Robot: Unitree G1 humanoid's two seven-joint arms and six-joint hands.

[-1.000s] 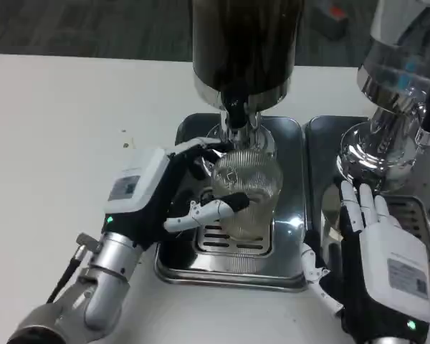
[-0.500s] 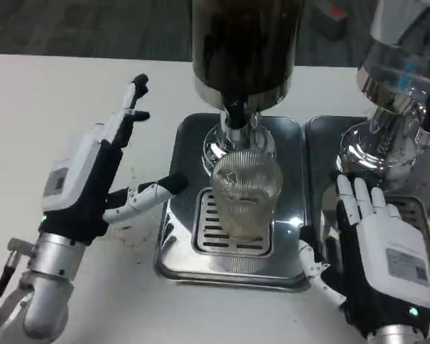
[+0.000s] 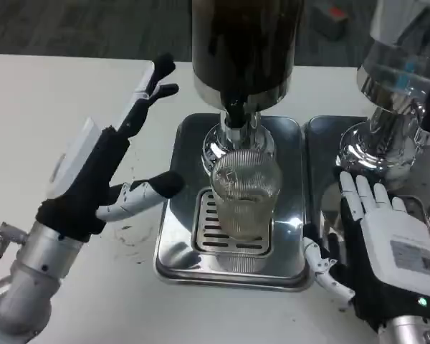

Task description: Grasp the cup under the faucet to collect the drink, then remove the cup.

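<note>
A clear ribbed glass cup (image 3: 246, 190) stands upright on the slotted grate of the steel drip tray (image 3: 183, 258), right below the black faucet (image 3: 234, 113) of the dark drink dispenser (image 3: 246, 43). My left hand (image 3: 107, 168) is raised to the left of the tray, fingers spread, holding nothing; its thumb tip lies near the tray's left rim, apart from the cup. Open and flat, my right hand (image 3: 383, 254) hovers at the tray's right side, fingers pointing away from me.
A second dispenser with a chrome base (image 3: 383, 147) stands on its own tray at the right, just beyond my right hand. Dark drops speckle the white table (image 3: 43, 107) near the tray's left edge.
My left hand let go of the cup, drew back to the left and rose with fingers spread. The cup stays under the faucet. My right hand barely shifted.
</note>
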